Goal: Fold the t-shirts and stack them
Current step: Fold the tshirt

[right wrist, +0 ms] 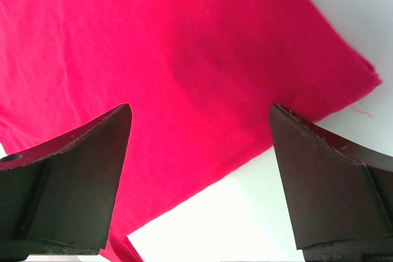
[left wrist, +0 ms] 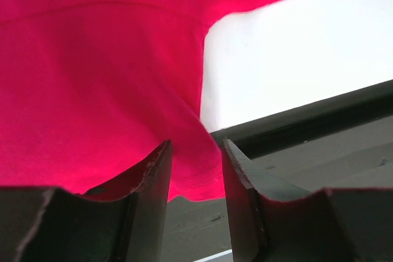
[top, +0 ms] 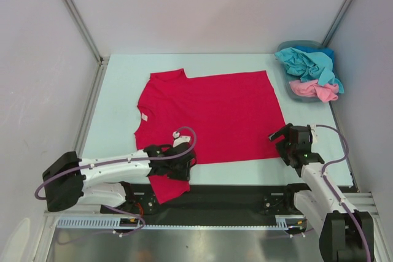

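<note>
While we look down from above, table [top: 116,90]: pale top, walled on three sides, with both arms bolted at its near edge.
Red shirt [top: 209,115]: we see it spread flat over the middle of the table, neck toward the left edge and hem toward the right edge. One sleeve points at the far edge. The other sleeve runs off the near edge onto the dark strip there.
Basket [top: 288,47]: it sits in the far right corner, well apart from the red shirt.
Teal shirt [top: 307,64]: crumpled in the basket, spilling over its rim.
Pink shirt [top: 313,90]: bunched at the near side of the basket, under the teal shirt and partly over the rim.
Left claw [left wrist: 195,145]: at the near edge, on the near sleeve. We see its jaws set narrow, with the sleeve's cloth lying beneath them, not yet pinched.
Right claw [right wrist: 199,111]: jaws wide and holding nothing, above the near hem corner of the red shirt, close to the near right part of the table.
Label [top: 143,116]: small and white, at the neck of the red shirt.
</note>
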Tool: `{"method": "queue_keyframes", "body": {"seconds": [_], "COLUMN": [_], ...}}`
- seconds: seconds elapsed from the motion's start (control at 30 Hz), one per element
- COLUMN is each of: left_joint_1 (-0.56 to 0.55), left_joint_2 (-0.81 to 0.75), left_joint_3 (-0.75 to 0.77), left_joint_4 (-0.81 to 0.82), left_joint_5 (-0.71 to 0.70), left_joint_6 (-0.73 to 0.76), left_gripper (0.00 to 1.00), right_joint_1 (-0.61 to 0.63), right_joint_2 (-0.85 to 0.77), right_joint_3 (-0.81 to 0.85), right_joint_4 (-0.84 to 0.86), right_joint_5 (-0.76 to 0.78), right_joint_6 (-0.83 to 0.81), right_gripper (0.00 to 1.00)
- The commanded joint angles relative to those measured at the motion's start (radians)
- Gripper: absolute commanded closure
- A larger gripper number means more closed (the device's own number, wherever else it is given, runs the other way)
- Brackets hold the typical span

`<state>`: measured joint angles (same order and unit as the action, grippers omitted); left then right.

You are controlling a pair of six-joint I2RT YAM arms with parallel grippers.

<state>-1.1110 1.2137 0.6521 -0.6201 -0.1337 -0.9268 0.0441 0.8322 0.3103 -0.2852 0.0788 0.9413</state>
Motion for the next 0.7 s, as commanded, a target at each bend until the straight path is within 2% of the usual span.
{"method": "queue_keyframes", "body": {"seconds": [0.0,0.23,0.67], "left_joint_1": [-0.018,-0.030,-0.059], "left_joint_2": [0.017,0.096,0.162], "left_joint_3": [-0.020,-0.020,0.024], "left_joint_4": [-0.009,-0.003,0.023], "left_joint_5": [0.025,0.046,0.059], "left_joint_6": [0.031,0.074,0.082], "left_gripper": [0.56,0.56,0.56], "right_joint_1": [-0.035,-0.111,-0.161], "right_joint_2": [-0.001,-0.007,-0.157], "right_joint_3": [0.009,-0.019,0.021], "right_joint_4": [-0.042,-0.028,-0.224], "right_joint_5": [-0.004,-0.068,-0.065], "right_joint_6": [-0.027,-0.035,-0.035], "right_gripper": [0.01,0.00,0.00]}}
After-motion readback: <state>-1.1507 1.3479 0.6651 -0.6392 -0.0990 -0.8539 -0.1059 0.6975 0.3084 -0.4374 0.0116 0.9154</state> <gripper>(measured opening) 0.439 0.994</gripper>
